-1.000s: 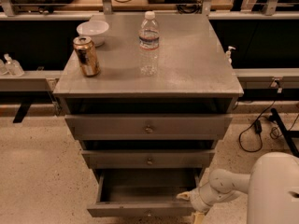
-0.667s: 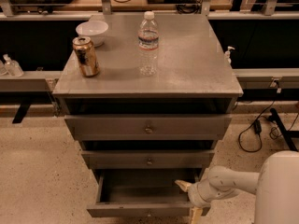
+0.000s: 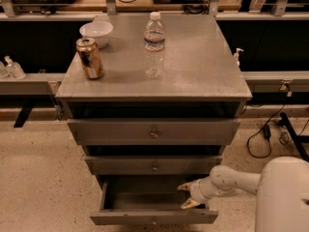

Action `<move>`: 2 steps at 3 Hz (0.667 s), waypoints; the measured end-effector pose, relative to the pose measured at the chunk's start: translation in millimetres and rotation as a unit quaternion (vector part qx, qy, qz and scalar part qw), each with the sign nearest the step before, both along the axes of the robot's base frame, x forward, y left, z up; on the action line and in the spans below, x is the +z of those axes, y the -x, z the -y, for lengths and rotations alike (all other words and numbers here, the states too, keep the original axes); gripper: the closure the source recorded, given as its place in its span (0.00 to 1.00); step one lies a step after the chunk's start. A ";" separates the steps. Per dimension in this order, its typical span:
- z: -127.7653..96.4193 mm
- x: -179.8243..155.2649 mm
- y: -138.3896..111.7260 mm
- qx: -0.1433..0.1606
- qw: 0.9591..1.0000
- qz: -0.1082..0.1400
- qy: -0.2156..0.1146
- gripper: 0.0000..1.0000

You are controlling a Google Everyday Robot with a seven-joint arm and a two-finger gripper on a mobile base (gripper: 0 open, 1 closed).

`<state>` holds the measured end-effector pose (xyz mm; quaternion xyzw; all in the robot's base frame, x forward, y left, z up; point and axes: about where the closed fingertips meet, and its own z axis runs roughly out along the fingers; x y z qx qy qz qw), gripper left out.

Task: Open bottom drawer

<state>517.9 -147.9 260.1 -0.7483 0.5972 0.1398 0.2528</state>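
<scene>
- The gripper (image 3: pixel 186 195) sits low at the right end of the bottom drawer (image 3: pixel 153 218), over its open inside and pointing left.
- Its two pale-tipped fingers (image 3: pixel 183 186) are spread wide, one above the other, with nothing between them.
- The lower fingertip lies just behind the drawer's front panel. Whether it touches the panel cannot be told.
- The white arm (image 3: pixel 231 180) reaches in from the robot's body (image 3: pixel 285 197) at the lower right. It runs nearly level to the left and dips a little at the wrist.
- The bottom drawer stands open at the foot of the desk (image 3: pixel 203 66). Its grey front juts forward of the other two drawers, and its plain grey inside shows.
- The middle drawer (image 3: pixel 120 166) and the top drawer (image 3: pixel 111 132) are each pushed in further than the bottom one, with a dark gap above each front.
- On the desk top a can (image 3: pixel 90 58) stands at the left front, and a white bowl (image 3: pixel 96 32) lies behind it.
- A clear water bottle (image 3: pixel 154 45) stands upright near the middle, apart from both.
- A black cable (image 3: pixel 263 139) loops on the floor to the right of the desk.
</scene>
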 end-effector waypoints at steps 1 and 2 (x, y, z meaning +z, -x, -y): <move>3.6 -14.0 -21.0 -0.021 1.000 0.003 -0.003 0.70; 2.6 -14.6 -21.4 -0.021 1.000 0.003 -0.004 0.93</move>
